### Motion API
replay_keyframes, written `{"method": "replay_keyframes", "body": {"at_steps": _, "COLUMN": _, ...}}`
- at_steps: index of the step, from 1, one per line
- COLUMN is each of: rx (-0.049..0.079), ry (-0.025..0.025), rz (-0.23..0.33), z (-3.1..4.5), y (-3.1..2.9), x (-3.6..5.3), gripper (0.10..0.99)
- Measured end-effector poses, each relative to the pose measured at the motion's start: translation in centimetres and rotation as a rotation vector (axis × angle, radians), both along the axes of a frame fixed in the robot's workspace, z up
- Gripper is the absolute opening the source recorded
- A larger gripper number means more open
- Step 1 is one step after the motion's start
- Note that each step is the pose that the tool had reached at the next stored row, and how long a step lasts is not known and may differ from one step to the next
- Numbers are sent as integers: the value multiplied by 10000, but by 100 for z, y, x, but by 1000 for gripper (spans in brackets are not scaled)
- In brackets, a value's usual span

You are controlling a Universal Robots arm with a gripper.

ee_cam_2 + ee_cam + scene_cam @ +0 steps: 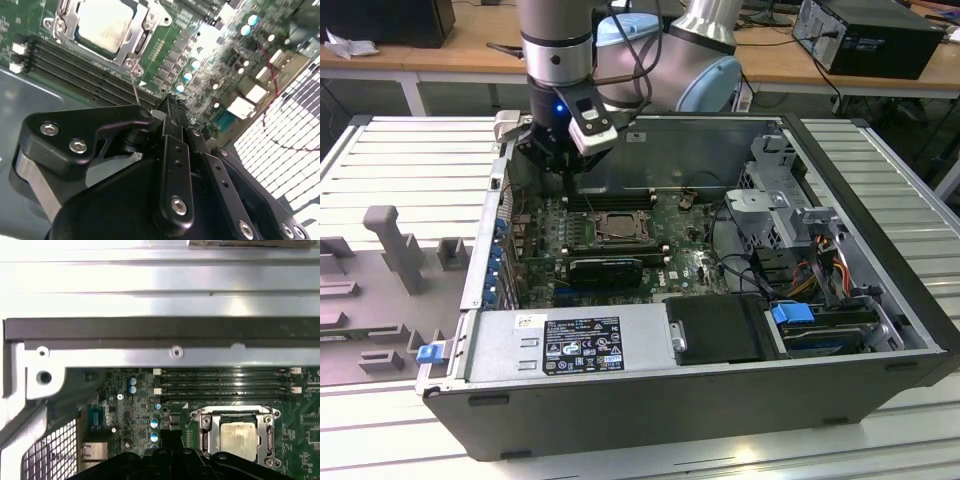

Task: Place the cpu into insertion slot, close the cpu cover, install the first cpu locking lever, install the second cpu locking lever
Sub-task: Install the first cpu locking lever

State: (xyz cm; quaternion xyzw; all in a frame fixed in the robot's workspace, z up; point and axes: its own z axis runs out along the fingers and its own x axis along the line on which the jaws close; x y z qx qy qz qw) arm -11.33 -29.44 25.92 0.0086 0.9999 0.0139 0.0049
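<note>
I am seeing the gripper with its black fingers drawn together on nothing I can make out, hovering at the socket's corner beside a thin wire lever. The cpu, pale and matte, is sitting in the insertion slot, and the cpu cover, a bright stamped-metal frame, is lying folded around it. My worry: those blunt fingers are working near a springy wire rod; if it slips off, I am judging it could snap back and scrape the green motherboard or knock the long black memory slots just beside.
</note>
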Motion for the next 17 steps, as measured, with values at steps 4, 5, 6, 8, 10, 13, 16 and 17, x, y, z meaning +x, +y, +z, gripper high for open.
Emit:
{"method": "replay_keyframes", "body": {"at_steps": 4, "rx": 1, "ry": 0, "rz": 4, "z": -4, "y": 75, "x": 19, "gripper": 106}}
{"method": "replay_keyframes", "body": {"at_steps": 5, "rx": 1, "ry": 3, "rz": 7, "z": -5, "y": 86, "x": 38, "gripper": 106}}
{"method": "replay_keyframes", "body": {"at_steps": 6, "rx": 0, "ry": 8, "rz": 6, "z": -6, "y": 95, "x": 103, "gripper": 106}}
{"method": "replay_keyframes", "body": {"at_steps": 8, "rx": 1, "ry": 13, "rz": 4, "z": -8, "y": 97, "x": 205, "gripper": 106}}
{"method": "replay_keyframes", "body": {"at_steps": 10, "rx": 1, "ry": 17, "rz": 4, "z": -14, "y": 98, "x": 388, "gripper": 106}}
{"method": "replay_keyframes", "body": {"at_steps": 13, "rx": 6, "ry": 17, "rz": 6, "z": -25, "y": 97, "x": 581, "gripper": 106}}
{"method": "replay_keyframes", "body": {"at_steps": 16, "rx": 539, "ry": 18, "rz": 6, "z": -26, "y": 91, "x": 638, "gripper": 106}}
{"method": "replay_keyframes", "body": {"at_steps": 17, "rx": 739, "ry": 18, "rz": 6, "z": -28, "y": 83, "x": 638, "gripper": 106}}
